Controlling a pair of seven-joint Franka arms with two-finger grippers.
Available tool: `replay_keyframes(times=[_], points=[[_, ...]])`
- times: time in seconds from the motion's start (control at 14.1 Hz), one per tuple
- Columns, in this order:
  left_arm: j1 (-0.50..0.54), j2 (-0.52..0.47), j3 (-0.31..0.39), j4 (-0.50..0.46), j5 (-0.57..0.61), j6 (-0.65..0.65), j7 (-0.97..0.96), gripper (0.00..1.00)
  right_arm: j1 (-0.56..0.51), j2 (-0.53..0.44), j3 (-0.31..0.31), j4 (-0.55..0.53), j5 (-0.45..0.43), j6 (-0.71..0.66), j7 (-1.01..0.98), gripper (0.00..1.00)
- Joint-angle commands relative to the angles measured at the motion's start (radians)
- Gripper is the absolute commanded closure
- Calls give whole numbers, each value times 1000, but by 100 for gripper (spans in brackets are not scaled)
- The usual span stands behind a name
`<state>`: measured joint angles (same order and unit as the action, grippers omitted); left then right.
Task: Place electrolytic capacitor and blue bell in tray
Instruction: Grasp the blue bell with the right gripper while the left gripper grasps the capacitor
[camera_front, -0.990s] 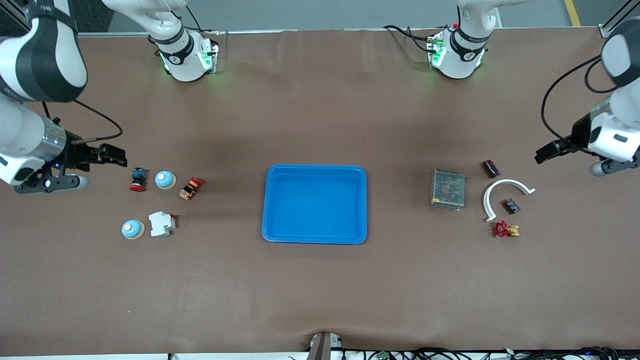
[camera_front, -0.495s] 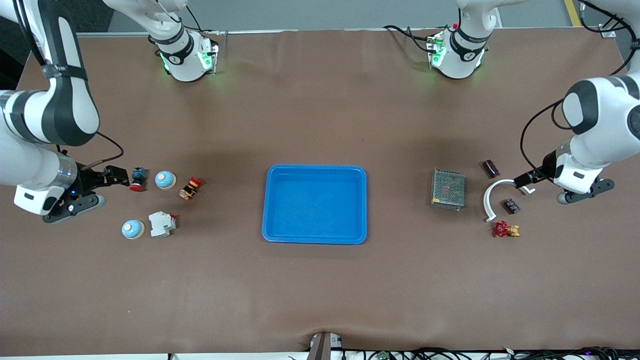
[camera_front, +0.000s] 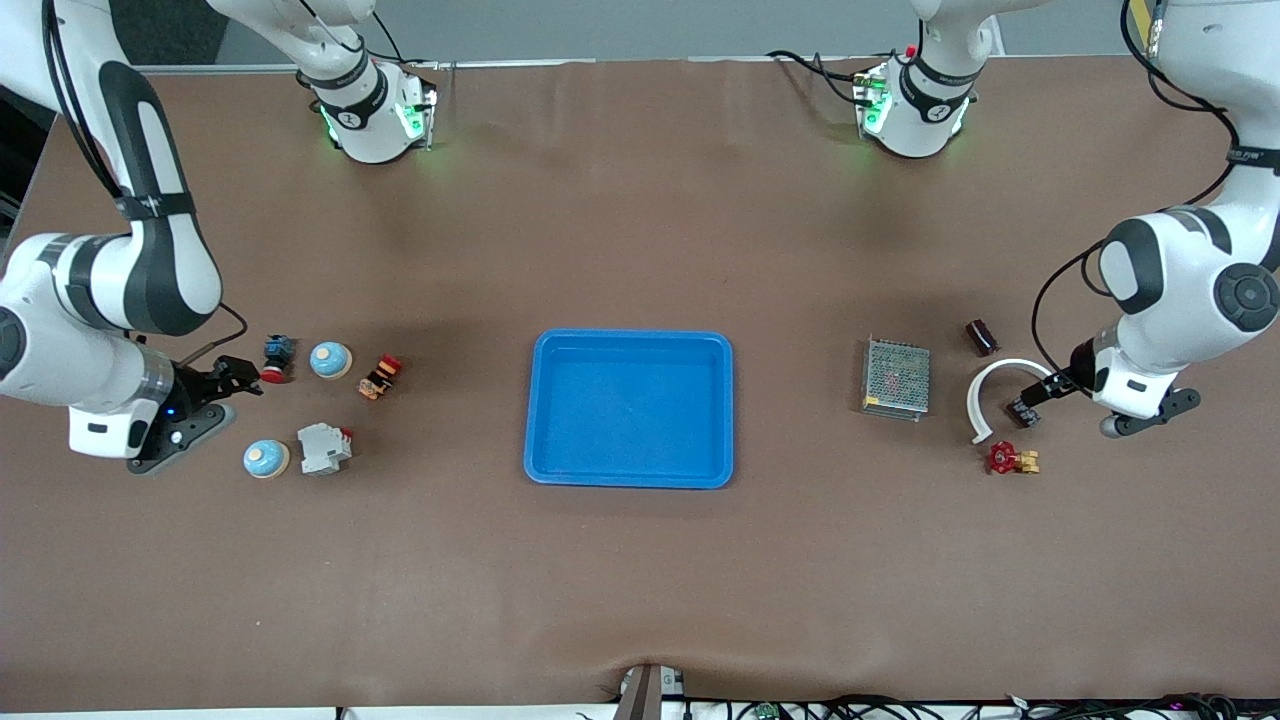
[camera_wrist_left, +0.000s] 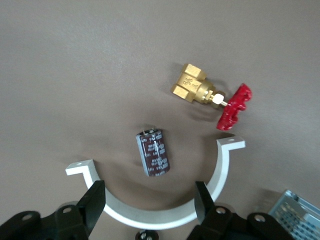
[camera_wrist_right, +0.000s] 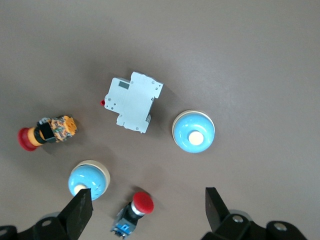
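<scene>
Front view: blue tray (camera_front: 629, 408) mid-table, shallow, rounded corners, raised rim, nothing in it. Left gripper (camera_front: 1040, 391) low over the white curved bracket (camera_front: 1005, 388) toward left arm's end of table; from front its fingers are too small to read. Left wrist view fills that in: fingers (camera_wrist_left: 95, 199) apart, nothing between them, straddling the bracket's arc (camera_wrist_left: 150, 215), w/ the electrolytic capacitor (camera_wrist_left: 154, 152) lying on its side inside the arc, not touched. Cap is a dark maroon cylinder w/ pale printing down its sleeve. Brass valve w/ red handwheel (camera_wrist_left: 212, 99) sits just beside the bracket's open ends; corner of the mesh-topped box (camera_wrist_left: 297, 210) at frame edge. Front view alone shows a 2nd dark cap (camera_front: 981, 337) farther from the front camera than the bracket. Right gripper (camera_front: 240, 378) low at right arm's end; right wrist view shows fingers (camera_wrist_right: 80, 209) wide apart, empty, over the red pushbutton (camera_wrist_right: 133, 212). Two blue bells (camera_wrist_right: 89, 179) (camera_wrist_right: 193, 131): light-blue domes, cream bases, pale centre knob. White breaker (camera_wrist_right: 132, 100) lies between them, red-orange switch (camera_wrist_right: 47, 131) near.
</scene>
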<state>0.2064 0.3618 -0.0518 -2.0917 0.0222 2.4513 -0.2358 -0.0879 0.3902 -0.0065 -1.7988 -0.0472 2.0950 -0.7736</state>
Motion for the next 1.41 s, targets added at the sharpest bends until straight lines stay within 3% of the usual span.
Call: replay_keyframes(times=[0.0, 0.57, 0.78, 0.99, 1.13, 1.27, 1.34], points=[[10, 26, -7, 21, 21, 15, -8, 29, -22, 45, 13, -5, -26, 72, -122, 0], [10, 124, -8, 59, 7, 97, -19, 32, -70, 136, 13, -20, -26, 238, -306, 0], [4, 152, -8, 70, 19, 100, -33, 42, -78, 170, 13, -20, -26, 292, -325, 0], [8, 154, -7, 65, 21, 100, -30, 43, -75, 183, 14, -16, -23, 312, -320, 0], [8, 166, -7, 65, 21, 100, -25, 53, -73, 211, 14, 1, -16, 318, -319, 0], [16, 167, -7, 61, 22, 98, -23, 78, -70, 219, 14, 7, -13, 324, -311, 0], [21, 169, -8, 59, 22, 97, -23, 97, -72, 228, 14, 6, -13, 342, -309, 0]])
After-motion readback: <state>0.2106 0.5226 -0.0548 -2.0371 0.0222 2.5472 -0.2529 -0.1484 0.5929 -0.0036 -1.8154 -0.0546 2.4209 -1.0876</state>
